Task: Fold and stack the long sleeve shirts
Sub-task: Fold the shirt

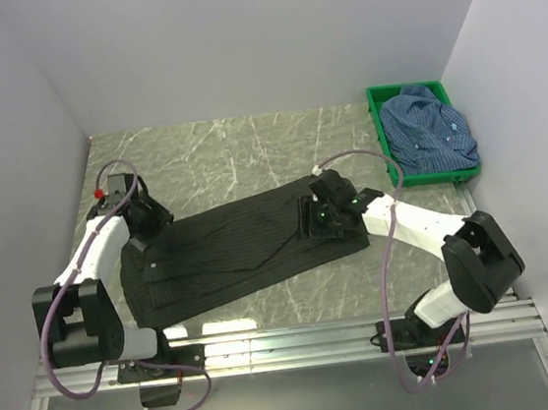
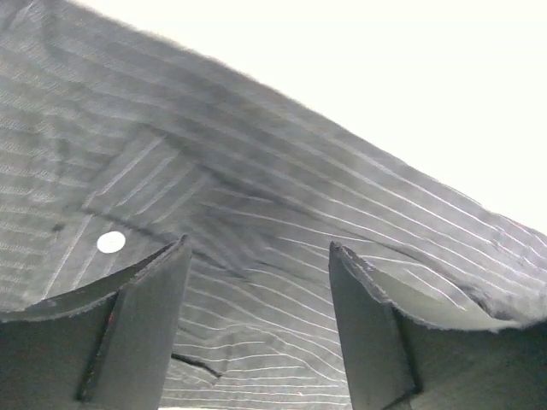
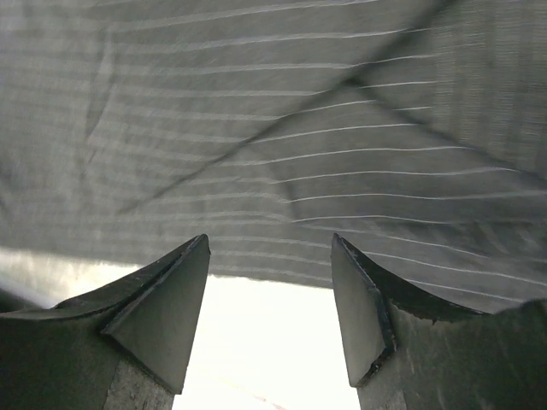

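From above, we saw a black shirt (image 1: 239,248) with fine pale stripes spread out across the middle of a grey marbled desk (image 1: 248,149). It lay flat and slanted, with its lower left end near the left arm and its upper right end near the right arm.

The left end effector (image 1: 147,219) sat at the shirt's left end, low over the cloth. In the left wrist view, the left end effector (image 2: 256,248) had its two fingers (image 2: 145,325) spread apart, and nothing was clamped between them. Striped cloth with a fold and a small white button (image 2: 111,243) lay just beyond the tips.

The right end effector (image 1: 320,215) sat over the shirt's right end. In the right wrist view, the right end effector (image 3: 269,243) also had its fingers (image 3: 167,316) standing apart and holding nothing. The shirt's edge ran just ahead of the tips, with bright bare desk showing in the gap.

A blue checked shirt (image 1: 429,133) lay crumpled in a green crate (image 1: 383,148) at the far right corner of the desk, well apart from the black shirt.
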{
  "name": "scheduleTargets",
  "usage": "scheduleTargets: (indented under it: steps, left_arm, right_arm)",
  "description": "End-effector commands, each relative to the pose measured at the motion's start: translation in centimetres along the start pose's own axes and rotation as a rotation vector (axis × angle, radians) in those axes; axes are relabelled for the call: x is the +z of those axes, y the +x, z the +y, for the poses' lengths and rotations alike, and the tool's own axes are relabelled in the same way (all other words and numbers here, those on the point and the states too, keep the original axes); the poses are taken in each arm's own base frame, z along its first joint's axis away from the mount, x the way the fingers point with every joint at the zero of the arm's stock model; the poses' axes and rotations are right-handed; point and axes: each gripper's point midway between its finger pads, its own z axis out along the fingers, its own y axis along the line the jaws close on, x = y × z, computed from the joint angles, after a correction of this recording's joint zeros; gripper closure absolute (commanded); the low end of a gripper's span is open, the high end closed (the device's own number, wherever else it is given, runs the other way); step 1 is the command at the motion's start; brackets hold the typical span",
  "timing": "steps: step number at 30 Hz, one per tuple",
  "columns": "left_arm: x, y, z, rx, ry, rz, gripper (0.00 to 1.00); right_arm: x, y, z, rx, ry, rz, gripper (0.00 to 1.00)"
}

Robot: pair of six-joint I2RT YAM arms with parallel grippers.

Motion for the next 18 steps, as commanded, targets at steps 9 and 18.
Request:
scheduleTargets:
  steps: [9,18]
  left_arm:
    - [4.9,-0.1,-2.3,0.104,-0.047,0.081,0.4]
    - [7.3,6.7,0.4,0.001,-0.06,0.289,0.42]
  right_arm:
    - [3.2,-1.2,-5.9,0.19,0.213,-0.078,0.41]
    - [7.2,-8.4,-7.8,0.155,0.272,-0.095,0.41]
